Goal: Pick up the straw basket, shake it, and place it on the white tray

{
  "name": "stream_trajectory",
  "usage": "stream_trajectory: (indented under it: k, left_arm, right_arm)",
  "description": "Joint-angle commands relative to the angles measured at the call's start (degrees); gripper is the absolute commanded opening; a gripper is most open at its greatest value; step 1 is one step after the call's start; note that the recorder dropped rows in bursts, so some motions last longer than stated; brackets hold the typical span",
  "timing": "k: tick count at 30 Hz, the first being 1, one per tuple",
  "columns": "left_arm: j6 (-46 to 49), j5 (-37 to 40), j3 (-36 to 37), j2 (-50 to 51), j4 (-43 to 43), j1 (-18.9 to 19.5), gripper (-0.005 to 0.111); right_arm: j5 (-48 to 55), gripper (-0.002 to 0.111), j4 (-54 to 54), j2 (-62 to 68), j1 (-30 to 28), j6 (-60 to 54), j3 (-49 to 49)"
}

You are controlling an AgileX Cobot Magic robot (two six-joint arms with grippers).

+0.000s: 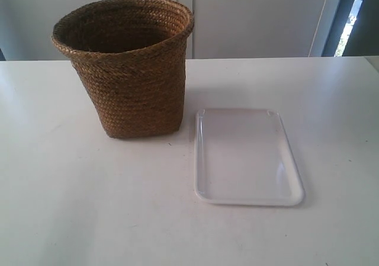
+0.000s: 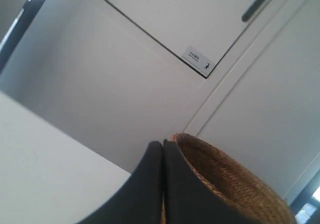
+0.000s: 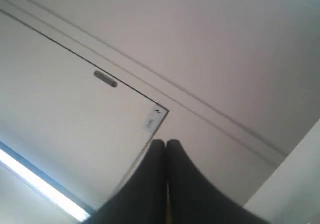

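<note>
The straw basket (image 1: 130, 70) stands upright on the white table, brown and braided, with a wide thick rim. Beside its base lies the white tray (image 1: 246, 156), flat and shallow, apart from the basket. No arm shows in the exterior view. In the left wrist view my left gripper (image 2: 163, 143) is shut, its black fingers pressed together with nothing between them, and the basket's rim (image 2: 235, 184) shows close behind them. My right gripper (image 3: 166, 142) is shut too, holding nothing, pointing at the white wall panels; no basket or tray shows in that view.
The white table (image 1: 71, 207) stretches around both objects. Behind it stand white cabinet panels (image 1: 254, 17) with a dark window strip (image 1: 355, 17) at the exterior view's far right. A small label (image 2: 199, 60) and a handle slot (image 2: 254, 7) mark the panels.
</note>
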Motion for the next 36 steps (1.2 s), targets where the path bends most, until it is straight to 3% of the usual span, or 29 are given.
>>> stream_trajectory:
  k: [1, 6, 12, 16, 19, 30, 36]
  left_arm:
    - [30.8, -0.4, -11.2, 11.3, -18.9, 0.2, 0.000]
    - [35.9, -0.5, -19.8, 24.4, -20.5, 0.2, 0.000]
    - [35.5, 9.4, -22.9, 28.6, -20.3, 0.2, 0.000]
    - [37.5, 7.8, -23.8, 30.9, -16.9, 0.2, 0.000]
    - [38.4, 9.9, -27.8, 36.4, -16.7, 0.2, 0.000]
    - [38.1, 31.1, -53.9, 63.1, -18.1, 0.2, 0.000]
    - [38.1, 42.7, -66.6, 70.8, -12.7, 0.2, 0.019]
  right_arm:
    - [2.5, 0.000, 1.2, 11.0, 0.3, -23.9, -11.5]
    - [8.5, 0.000, 1.1, 26.5, 0.4, -39.6, -25.7]
    - [8.9, 0.000, 2.6, 33.5, 0.4, -32.2, -31.2]
    - [7.3, 0.000, 2.4, 38.6, 0.4, -37.6, -34.0]
    - [10.8, 0.003, 2.4, 46.0, 0.4, -42.0, -41.5]
    - [48.2, 0.031, 1.6, 77.9, 0.4, -43.4, -80.0]
    - [61.2, 0.041, -3.9, 85.3, 0.4, -41.6, -88.4]
